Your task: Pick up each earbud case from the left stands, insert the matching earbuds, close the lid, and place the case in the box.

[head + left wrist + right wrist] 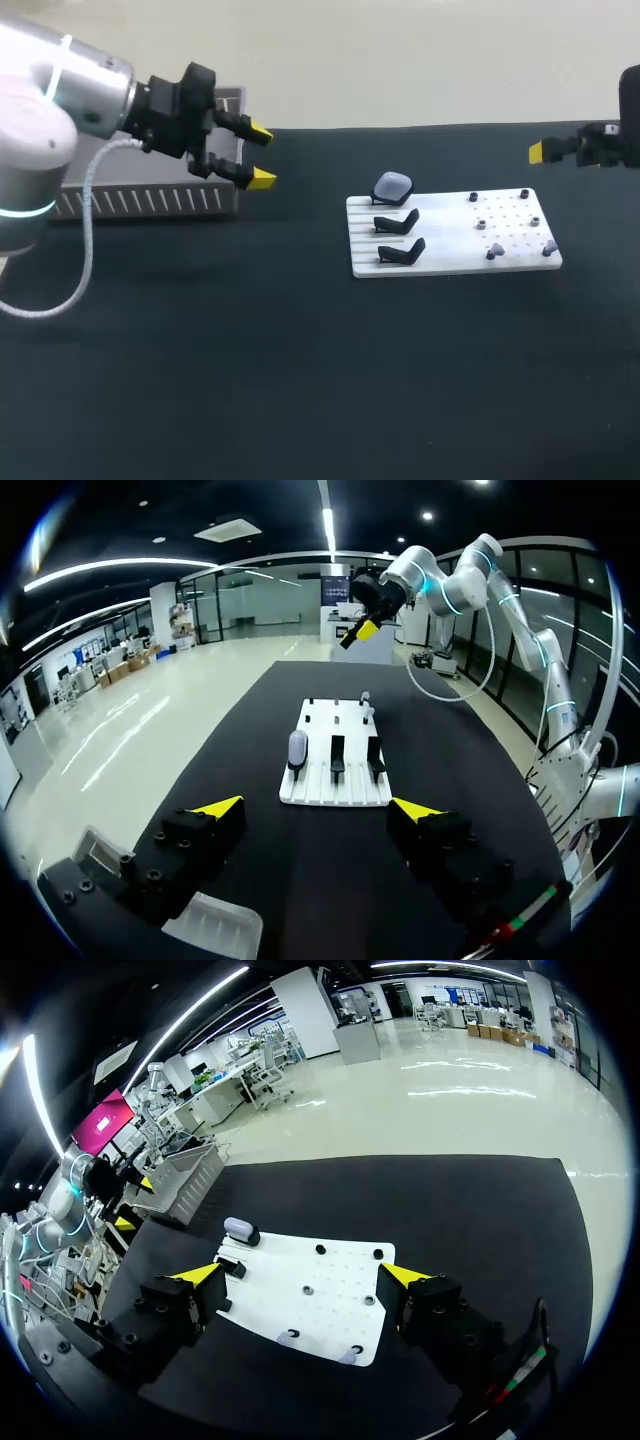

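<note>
A lilac earbud case sits shut on the farthest of the black stands at the left end of the white board. The two nearer stands are bare. Small earbuds rest on pegs at the board's right end, all pale. My left gripper hangs open over the table's far left, well away from the board. My right gripper is open at the far right, above and beyond the board. From the left wrist the case lies ahead of the left gripper. From the right wrist the case lies beyond the right gripper.
A grey slotted box stands at the far left, behind and under my left arm; it shows as the grey box in the right wrist view. The black tabletop in front of the board is bare.
</note>
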You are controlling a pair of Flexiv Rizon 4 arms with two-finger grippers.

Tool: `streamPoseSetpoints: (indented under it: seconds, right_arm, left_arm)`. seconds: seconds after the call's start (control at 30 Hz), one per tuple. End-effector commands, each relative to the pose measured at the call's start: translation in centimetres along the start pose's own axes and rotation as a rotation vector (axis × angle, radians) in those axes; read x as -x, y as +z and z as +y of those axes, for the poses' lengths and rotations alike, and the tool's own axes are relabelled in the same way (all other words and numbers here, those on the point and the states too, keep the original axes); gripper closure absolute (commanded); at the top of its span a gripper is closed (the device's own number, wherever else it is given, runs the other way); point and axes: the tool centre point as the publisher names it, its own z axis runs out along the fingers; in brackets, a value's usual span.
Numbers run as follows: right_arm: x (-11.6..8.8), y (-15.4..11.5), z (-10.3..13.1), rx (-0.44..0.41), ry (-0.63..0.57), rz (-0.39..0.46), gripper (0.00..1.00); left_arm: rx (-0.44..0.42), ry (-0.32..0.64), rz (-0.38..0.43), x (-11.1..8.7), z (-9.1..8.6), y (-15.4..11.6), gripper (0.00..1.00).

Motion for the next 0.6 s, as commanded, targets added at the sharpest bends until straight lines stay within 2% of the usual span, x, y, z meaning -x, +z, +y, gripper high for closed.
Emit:
streamPoseSetpoints:
  seconds: [0.03,0.23,0.43,0.6]
  right_arm:
    - [0.0,0.0,0.0,0.000,-0.001,0.000,0.00]
    - [0.0,0.0,0.0,0.000,-0.001,0.000,0.00]
    - [0.0,0.0,0.0,0.000,-0.001,0.000,0.00]
    - [0.0,0.0,0.0,0.000,-0.001,0.000,0.00]
  left_arm:
    - [-0.126,-0.021,-0.004,-0.2,0.7,1.0,0.00]
    - [-0.119,-0.062,-0.013,-0.4,0.9,2.5,0.00]
    - [-0.106,-0.093,0.027,-0.9,1.1,4.7,0.00]
    - [-0.108,-0.084,0.036,-0.9,1.0,6.2,0.00]
